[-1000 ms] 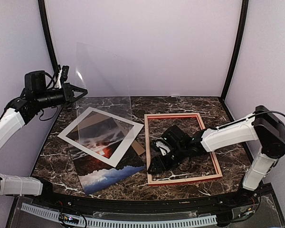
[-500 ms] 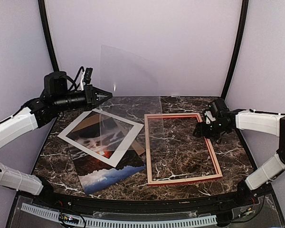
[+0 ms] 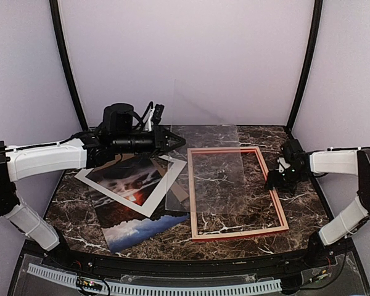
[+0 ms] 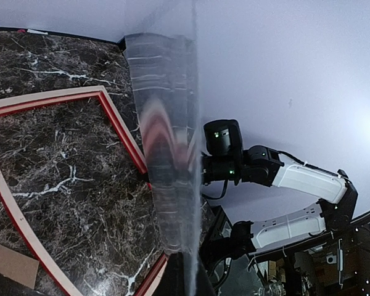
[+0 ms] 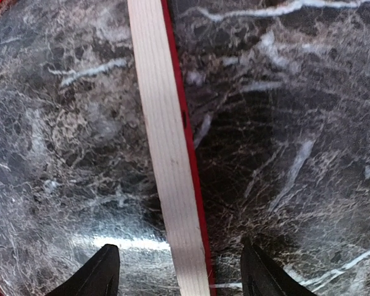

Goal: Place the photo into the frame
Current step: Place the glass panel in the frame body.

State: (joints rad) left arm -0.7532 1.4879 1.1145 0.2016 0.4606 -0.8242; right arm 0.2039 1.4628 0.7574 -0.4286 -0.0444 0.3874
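The frame lies flat at centre right, pale back side up, with a red edge showing. The photo lies at the left, mostly under the white-grey mat. My left gripper is shut on a clear transparent sheet and holds it tilted over the frame's left half. In the left wrist view the sheet stands edge-on out of the gripper, above the frame's rail. My right gripper is open and empty, its fingers straddling the frame's right rail just above it.
A brown backing board peeks out between the mat and the frame. The dark marble table is closed in by pale walls and black corner posts. My left arm reaches across the back left.
My left arm has swung right, carrying the clear sheet from the back left to over the frame. My right gripper has left the frame's inside and moved to its right rail.
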